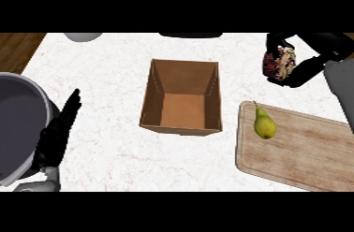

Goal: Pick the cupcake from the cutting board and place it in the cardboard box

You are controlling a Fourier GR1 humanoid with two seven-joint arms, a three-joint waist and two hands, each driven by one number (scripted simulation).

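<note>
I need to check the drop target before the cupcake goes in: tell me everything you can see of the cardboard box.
The cardboard box is brown, rectangular and open-topped, with plain walls and a bare orange-brown floor. It stands upright on the white marble counter, left of the cutting board and apart from it. Nothing lies inside and neither hand touches it.

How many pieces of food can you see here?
2. A pear lies on the cutting board at the right. A cupcake is held up in the right hand, right of the box. The box looks empty inside.
</note>
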